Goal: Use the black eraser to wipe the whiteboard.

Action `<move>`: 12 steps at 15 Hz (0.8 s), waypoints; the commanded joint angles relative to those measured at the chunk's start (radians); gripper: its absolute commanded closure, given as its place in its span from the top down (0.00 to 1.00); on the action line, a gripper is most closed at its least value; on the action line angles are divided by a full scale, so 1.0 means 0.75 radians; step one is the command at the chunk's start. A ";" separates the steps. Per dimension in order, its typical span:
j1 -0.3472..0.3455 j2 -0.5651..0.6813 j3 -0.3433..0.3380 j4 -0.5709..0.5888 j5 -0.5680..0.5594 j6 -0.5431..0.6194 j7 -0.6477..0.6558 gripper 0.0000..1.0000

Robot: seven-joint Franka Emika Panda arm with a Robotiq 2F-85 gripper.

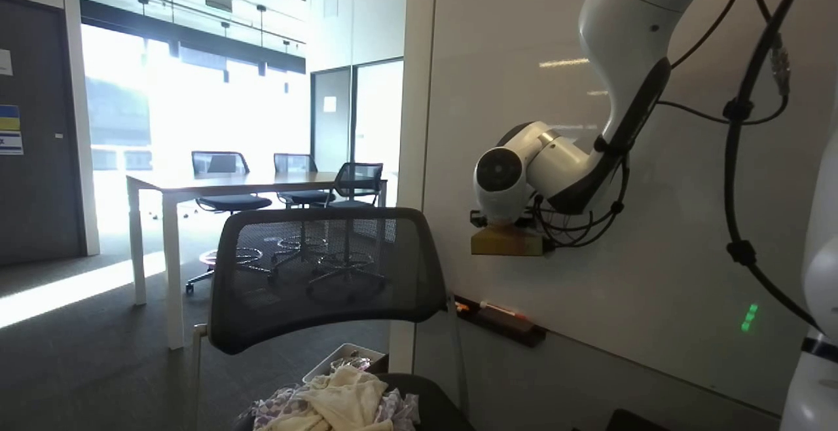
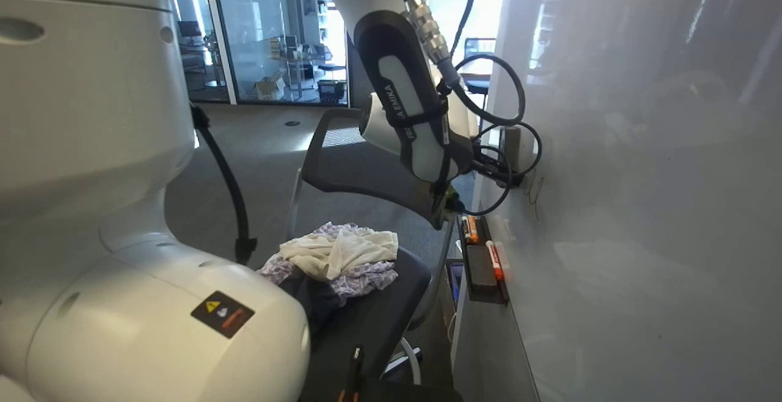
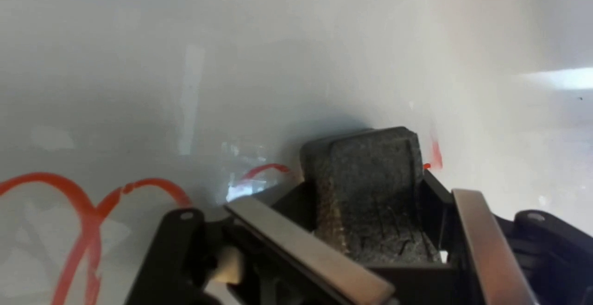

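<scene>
Gripper (image 3: 368, 198) holds the black eraser (image 3: 375, 166) pinched between its fingers (image 3: 481, 235), close to the whiteboard (image 3: 259, 54); whether the eraser touches it, I cannot tell. In the wrist view, red scribbles (image 3: 89, 217) lie on the board to the eraser's left, and a short red streak (image 3: 436, 154) to its right. Lower down, a dark ledge (image 2: 486, 295) bears a red marker (image 2: 495, 260). A chair (image 2: 379, 310) nearby holds crumpled cloths (image 2: 342, 255).

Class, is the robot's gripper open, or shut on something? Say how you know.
The gripper is shut on the black eraser: in the wrist view, its fingers meet two opposite sides of that block.
</scene>
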 commanded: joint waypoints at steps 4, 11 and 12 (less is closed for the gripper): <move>-0.122 -0.098 -0.089 -0.030 -0.063 0.045 0.106 0.34; -0.123 -0.296 -0.140 -0.202 -0.318 0.047 0.358 0.34; -0.124 -0.322 -0.157 -0.223 -0.358 0.050 0.395 0.34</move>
